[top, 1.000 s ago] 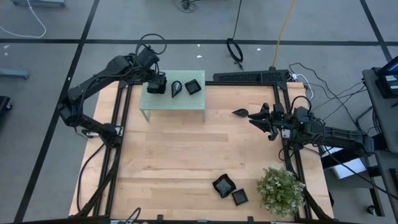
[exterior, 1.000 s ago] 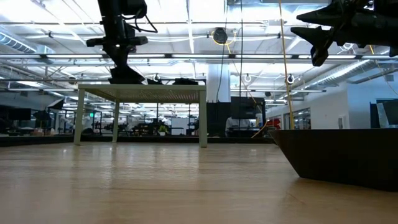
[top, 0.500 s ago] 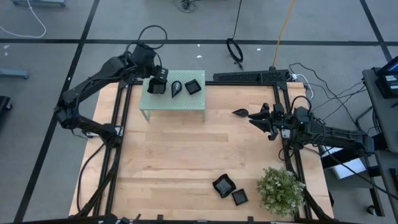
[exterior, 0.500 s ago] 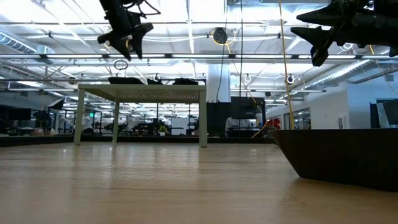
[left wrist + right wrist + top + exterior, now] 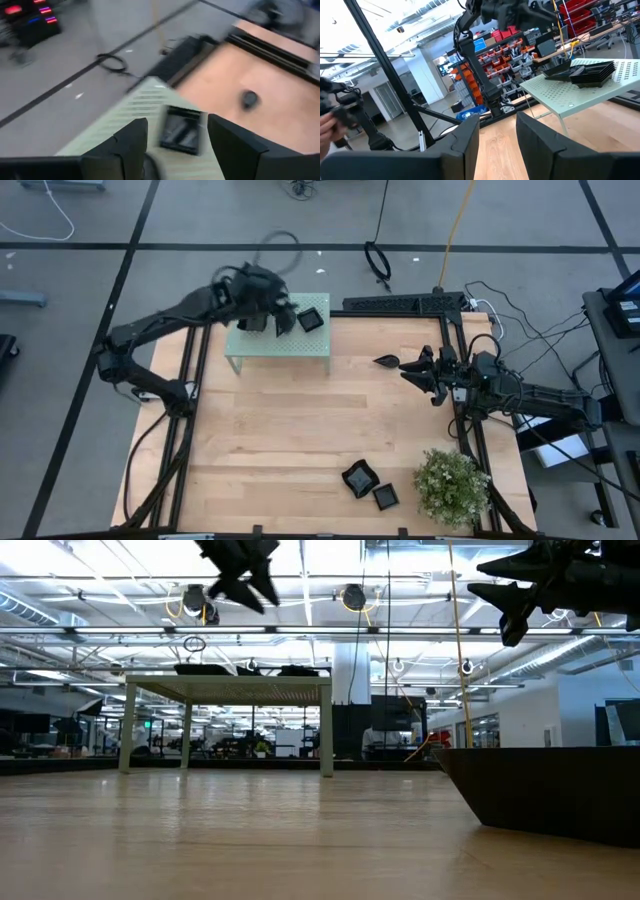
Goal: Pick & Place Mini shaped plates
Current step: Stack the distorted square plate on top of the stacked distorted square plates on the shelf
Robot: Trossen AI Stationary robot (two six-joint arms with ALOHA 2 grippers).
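The green perforated platform [image 5: 290, 345] stands at the table's far left. A square black plate [image 5: 312, 320] lies on its right part, and it also shows in the left wrist view [image 5: 180, 131]. My left gripper [image 5: 272, 315] hangs open above the platform, high over it in the low view [image 5: 245, 570], and covers the other plates there from above. Those plates show as low dark shapes [image 5: 200, 668] on the platform top. A teardrop plate [image 5: 386, 361] lies on the table by my right gripper [image 5: 420, 370], which is open and holds nothing. Two more plates [image 5: 358, 477] lie near the front edge.
A potted plant [image 5: 452, 485] stands at the near right corner. A large dark shape [image 5: 545, 790] sits close to the low camera on the right. Cables run behind the table's far edge. The middle of the wooden table [image 5: 320, 420] lies bare.
My left gripper has opened and let go of a plate on the platform's left part. It has then risen, tipped upward and swung toward the table's right, over the platform. The plate has stayed on the platform.
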